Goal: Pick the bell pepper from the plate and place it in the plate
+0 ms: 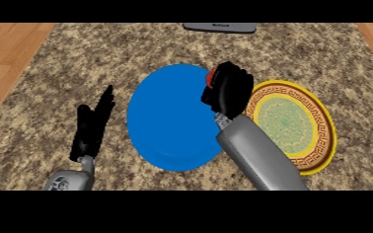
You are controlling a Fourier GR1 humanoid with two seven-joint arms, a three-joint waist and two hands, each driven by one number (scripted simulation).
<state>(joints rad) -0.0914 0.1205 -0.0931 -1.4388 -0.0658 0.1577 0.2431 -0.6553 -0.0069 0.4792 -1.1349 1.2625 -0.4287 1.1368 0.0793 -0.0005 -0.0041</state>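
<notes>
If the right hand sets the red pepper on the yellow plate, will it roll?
Probably somewhat: the bell pepper looks rounded where it shows past the right hand. The yellow plate has a raised rim, likely stopping it. Its surface seems smooth, perhaps slippery. Most is hidden.

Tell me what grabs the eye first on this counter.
The big blue plate at the centre stands out, with the yellow patterned plate just to its right. Over the blue plate's upper right edge, the right hand curls round a red bell pepper. The left hand rests open at the lower left.
</notes>
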